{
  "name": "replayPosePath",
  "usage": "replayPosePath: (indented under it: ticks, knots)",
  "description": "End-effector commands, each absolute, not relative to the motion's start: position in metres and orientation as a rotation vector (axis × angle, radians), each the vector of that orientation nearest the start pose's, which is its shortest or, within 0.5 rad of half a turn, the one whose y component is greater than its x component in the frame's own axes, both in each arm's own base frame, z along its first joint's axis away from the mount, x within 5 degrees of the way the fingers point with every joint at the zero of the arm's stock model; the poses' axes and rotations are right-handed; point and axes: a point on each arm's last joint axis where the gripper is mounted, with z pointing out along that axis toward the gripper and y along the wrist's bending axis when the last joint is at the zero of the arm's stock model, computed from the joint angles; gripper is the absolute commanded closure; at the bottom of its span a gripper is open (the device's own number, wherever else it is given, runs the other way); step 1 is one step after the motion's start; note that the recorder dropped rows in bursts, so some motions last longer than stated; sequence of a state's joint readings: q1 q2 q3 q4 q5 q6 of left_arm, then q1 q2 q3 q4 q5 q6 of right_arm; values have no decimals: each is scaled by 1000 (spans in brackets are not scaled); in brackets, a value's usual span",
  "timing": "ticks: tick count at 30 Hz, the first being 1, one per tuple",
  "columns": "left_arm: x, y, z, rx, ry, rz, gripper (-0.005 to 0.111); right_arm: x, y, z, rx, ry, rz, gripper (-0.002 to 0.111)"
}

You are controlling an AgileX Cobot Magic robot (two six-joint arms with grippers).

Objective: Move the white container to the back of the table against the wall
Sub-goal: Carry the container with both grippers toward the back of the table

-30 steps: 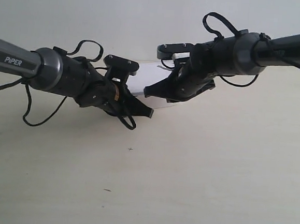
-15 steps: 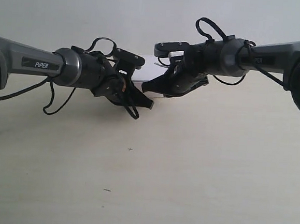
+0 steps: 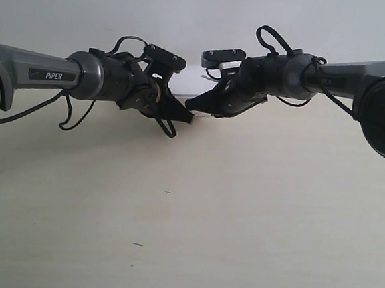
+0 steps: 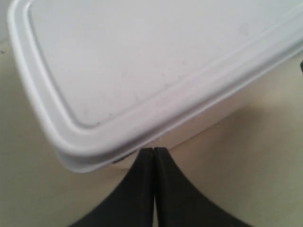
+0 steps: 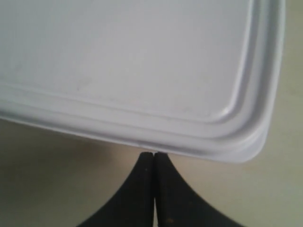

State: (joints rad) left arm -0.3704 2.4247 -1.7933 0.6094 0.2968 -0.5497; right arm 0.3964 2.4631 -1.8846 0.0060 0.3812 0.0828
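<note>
white container (image 4: 142, 66), rimmed and round-cornered; left pincer (image 4: 153, 151) and right pincer (image 5: 155, 154) pressed together.

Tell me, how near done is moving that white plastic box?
Done: the white lidded plastic container sits far back on the beige table, near the pale wall. In hand: left gripper and right gripper, both shut, meet its side. Remaining: wall contact, unconfirmed.
</note>
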Motion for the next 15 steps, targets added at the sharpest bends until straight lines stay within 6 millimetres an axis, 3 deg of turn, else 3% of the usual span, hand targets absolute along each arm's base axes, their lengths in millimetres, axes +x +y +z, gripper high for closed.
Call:
replayPosePath:
  ticks: [1, 10, 15]
  knots:
    - [504, -176, 108, 396, 2301, 64, 107, 500, 208, 108, -378, 2379, 224, 108]
    - [514, -179, 96, 415, 2287, 83, 107, 507, 211, 97, -378, 2379, 224, 108]
    - [521, -177, 100, 450, 2239, 105, 107, 511, 212, 96, -371, 2348, 232, 108]
